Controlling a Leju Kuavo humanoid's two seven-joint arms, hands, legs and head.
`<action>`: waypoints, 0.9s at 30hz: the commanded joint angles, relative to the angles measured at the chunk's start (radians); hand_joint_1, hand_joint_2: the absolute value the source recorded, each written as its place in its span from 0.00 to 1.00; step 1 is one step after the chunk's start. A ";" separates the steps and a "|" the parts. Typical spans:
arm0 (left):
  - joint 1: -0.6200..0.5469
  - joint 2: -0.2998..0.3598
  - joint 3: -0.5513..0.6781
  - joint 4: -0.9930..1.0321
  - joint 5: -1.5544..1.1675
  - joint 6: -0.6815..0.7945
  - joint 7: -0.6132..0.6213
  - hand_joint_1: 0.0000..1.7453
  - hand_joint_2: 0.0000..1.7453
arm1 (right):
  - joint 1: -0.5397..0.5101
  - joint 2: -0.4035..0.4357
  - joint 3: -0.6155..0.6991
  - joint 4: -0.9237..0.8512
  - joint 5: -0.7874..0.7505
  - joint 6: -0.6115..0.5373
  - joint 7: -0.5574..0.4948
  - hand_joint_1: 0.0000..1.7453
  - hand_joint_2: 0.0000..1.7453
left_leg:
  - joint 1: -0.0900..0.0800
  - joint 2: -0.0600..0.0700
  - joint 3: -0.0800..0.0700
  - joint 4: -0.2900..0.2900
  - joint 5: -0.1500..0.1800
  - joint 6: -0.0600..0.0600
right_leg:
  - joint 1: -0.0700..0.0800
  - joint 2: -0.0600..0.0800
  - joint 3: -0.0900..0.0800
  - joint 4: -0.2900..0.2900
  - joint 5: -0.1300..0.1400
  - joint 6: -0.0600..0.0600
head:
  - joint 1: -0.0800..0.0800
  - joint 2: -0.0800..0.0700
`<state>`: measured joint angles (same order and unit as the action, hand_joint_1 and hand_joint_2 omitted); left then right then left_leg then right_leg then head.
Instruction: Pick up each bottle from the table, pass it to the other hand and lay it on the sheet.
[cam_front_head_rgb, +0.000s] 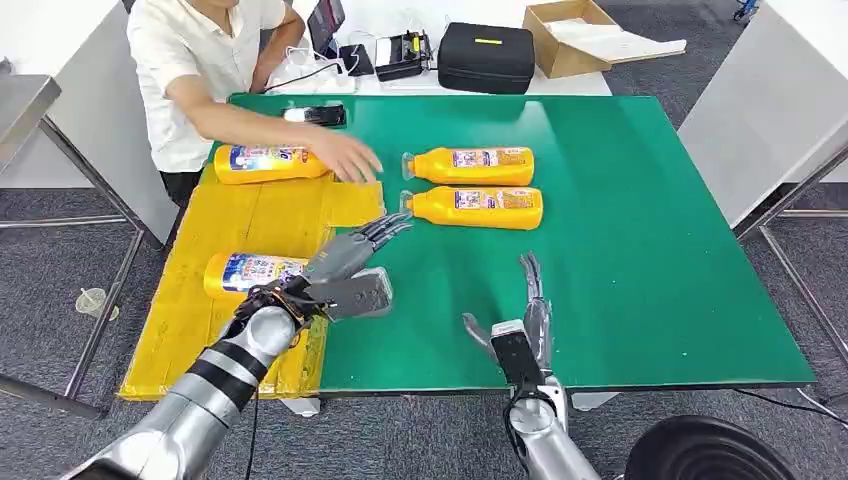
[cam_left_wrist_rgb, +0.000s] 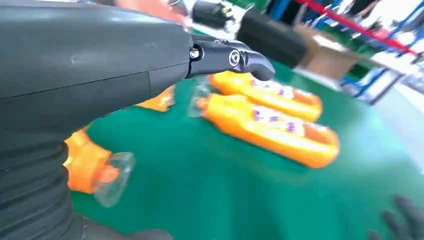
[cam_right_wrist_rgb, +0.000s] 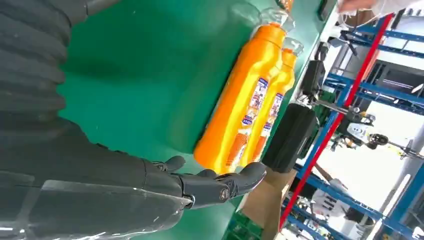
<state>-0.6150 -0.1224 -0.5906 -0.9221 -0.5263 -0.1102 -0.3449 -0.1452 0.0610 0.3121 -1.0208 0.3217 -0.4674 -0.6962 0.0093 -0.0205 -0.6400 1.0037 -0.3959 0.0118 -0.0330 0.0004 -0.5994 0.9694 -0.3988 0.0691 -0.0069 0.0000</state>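
Head view: four orange bottles counted. Two lie on the yellow sheet (cam_front_head_rgb: 260, 225), the far one (cam_front_head_rgb: 268, 164) under a person's hand (cam_front_head_rgb: 347, 157), the near one (cam_front_head_rgb: 252, 272) beside the left hand (cam_front_head_rgb: 352, 262), which holds nothing, fingers extended. Two bottles (cam_front_head_rgb: 472, 166) (cam_front_head_rgb: 476, 207) lie side by side on the green table (cam_front_head_rgb: 640, 250). The right hand (cam_front_head_rgb: 527, 320) is empty, fingers spread.

Left wrist view: blurred; both table bottles visible.

Right wrist view: the same pair, touching.

Green table (cam_front_head_rgb: 640, 250), yellow sheet (cam_front_head_rgb: 260, 225), four orange bottles (cam_front_head_rgb: 475, 207), black phone (cam_front_head_rgb: 322, 115)
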 joint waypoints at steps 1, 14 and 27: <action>0.092 0.058 -0.122 -0.169 0.126 0.014 0.005 0.00 1.00 | -0.164 -0.074 -0.021 0.277 0.249 0.035 0.088 0.00 1.00 | 0.000 0.005 0.006 -0.001 -0.002 0.000 | 0.001 0.004 0.005 -0.002 0.000 -0.003 | 0.000 0.000; 0.169 -0.016 -0.029 -0.146 0.306 -0.003 0.009 0.00 1.00 | -0.305 -0.145 0.010 0.395 0.487 -0.055 0.255 0.00 1.00 | 0.000 0.006 0.007 0.001 -0.004 0.001 | 0.001 0.004 0.006 -0.001 -0.002 -0.004 | 0.000 0.000; 0.206 -0.044 -0.015 -0.181 0.345 0.116 0.042 0.00 1.00 | -0.433 -0.184 0.086 0.543 0.733 0.064 0.425 0.00 1.00 | 0.000 0.005 0.007 0.002 -0.005 0.000 | 0.002 0.002 0.007 0.000 -0.002 -0.005 | 0.000 0.000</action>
<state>-0.4034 -0.1618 -0.6203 -1.1006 -0.1622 -0.0293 -0.3105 -0.4914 -0.1213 0.3308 -0.6260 1.0304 -0.4231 -0.3010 0.0075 -0.0209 -0.6403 1.0043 -0.3955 0.0123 -0.0337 -0.0002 -0.5990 0.9692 -0.3977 0.0704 -0.0069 0.0000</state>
